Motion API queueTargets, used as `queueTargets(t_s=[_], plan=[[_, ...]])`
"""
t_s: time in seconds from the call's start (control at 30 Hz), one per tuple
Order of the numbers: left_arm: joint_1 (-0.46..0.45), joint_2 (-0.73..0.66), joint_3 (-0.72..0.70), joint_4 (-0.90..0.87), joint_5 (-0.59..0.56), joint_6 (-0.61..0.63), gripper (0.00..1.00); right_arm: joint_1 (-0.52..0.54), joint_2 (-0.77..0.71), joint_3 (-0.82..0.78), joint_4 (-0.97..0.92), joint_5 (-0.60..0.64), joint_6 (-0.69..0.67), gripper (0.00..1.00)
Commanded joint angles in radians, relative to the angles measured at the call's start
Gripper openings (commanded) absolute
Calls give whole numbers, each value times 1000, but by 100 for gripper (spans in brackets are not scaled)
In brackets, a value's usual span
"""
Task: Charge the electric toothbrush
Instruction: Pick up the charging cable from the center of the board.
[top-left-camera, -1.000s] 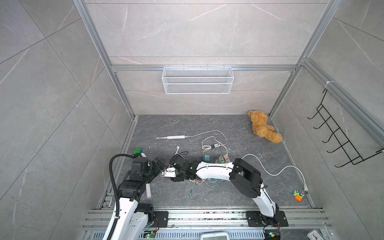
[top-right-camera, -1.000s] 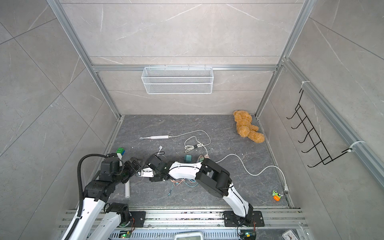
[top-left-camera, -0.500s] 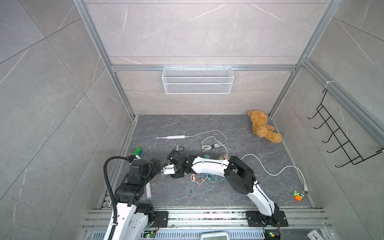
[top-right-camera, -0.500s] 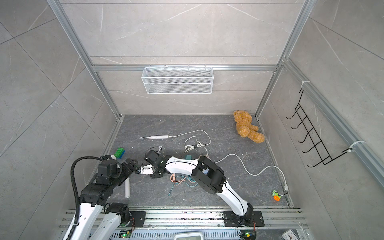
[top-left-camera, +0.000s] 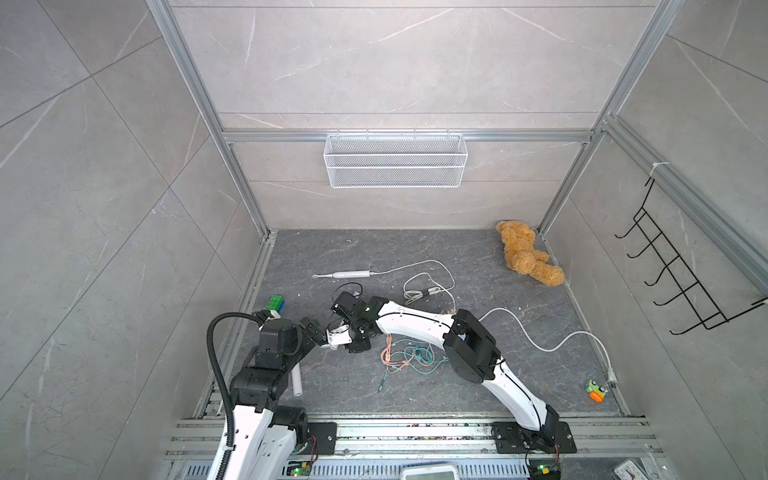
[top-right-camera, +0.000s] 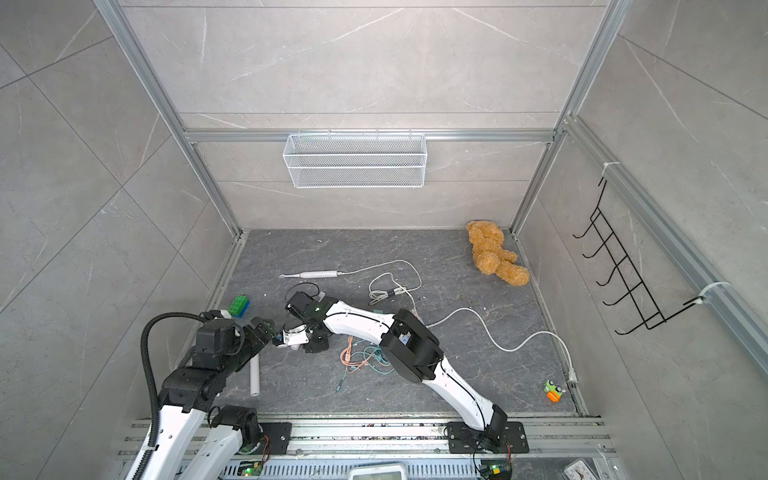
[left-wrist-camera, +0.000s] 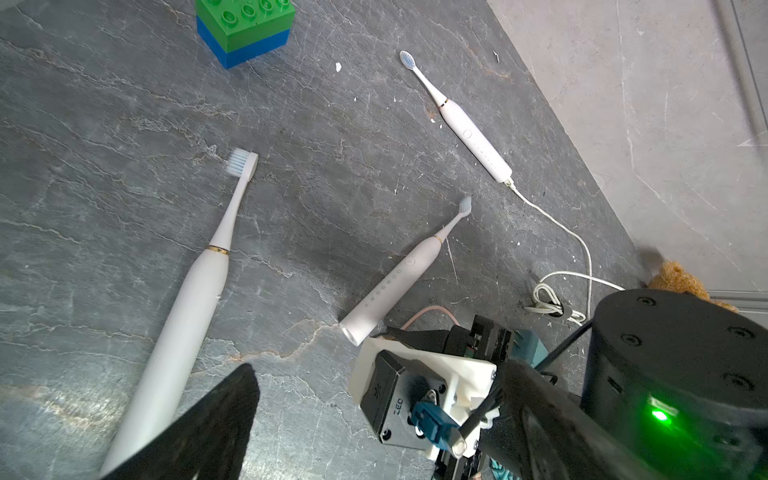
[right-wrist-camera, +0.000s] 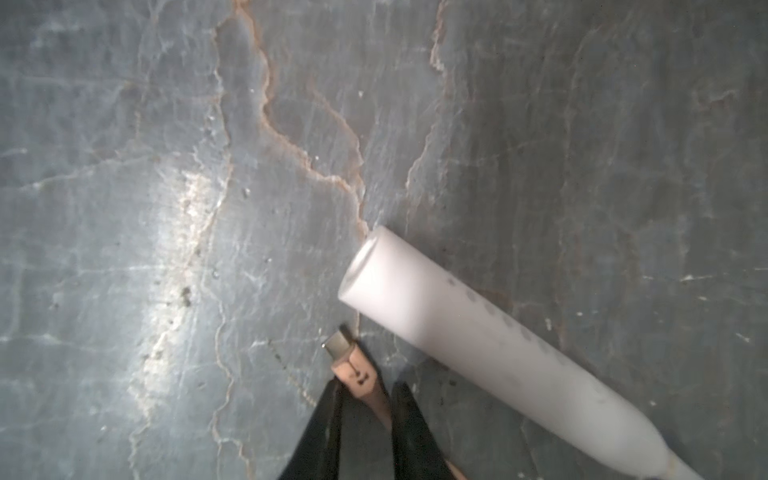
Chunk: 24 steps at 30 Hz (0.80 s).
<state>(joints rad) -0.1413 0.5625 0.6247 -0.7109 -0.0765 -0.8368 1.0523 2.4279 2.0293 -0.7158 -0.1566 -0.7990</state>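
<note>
Toothbrush (right-wrist-camera: 478, 332) blurred, head cut off — pink cable (right-wrist-camera: 358, 370) partly hidden behind end effector (right-wrist-camera: 365, 388).

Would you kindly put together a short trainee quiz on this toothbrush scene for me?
1. True or false: a white cable is plugged into the far toothbrush.
2. The right claw is closing on: A) a pink plug, B) a spoon, C) a sock?
3. How many toothbrushes lie on the floor in the left wrist view?
Key: 1 true; 2 A; 3 three, counting the pink toothbrush and the big toothbrush.
</note>
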Motion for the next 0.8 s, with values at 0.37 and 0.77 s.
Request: queueTargets(t_s=[0.37, 0.77], plan=[[5, -4, 27, 20, -8, 26, 94, 23, 6, 10, -164, -67, 74, 7], [5, -7, 17, 28, 1, 27, 94, 24, -11, -49, -71, -48, 141, 32]])
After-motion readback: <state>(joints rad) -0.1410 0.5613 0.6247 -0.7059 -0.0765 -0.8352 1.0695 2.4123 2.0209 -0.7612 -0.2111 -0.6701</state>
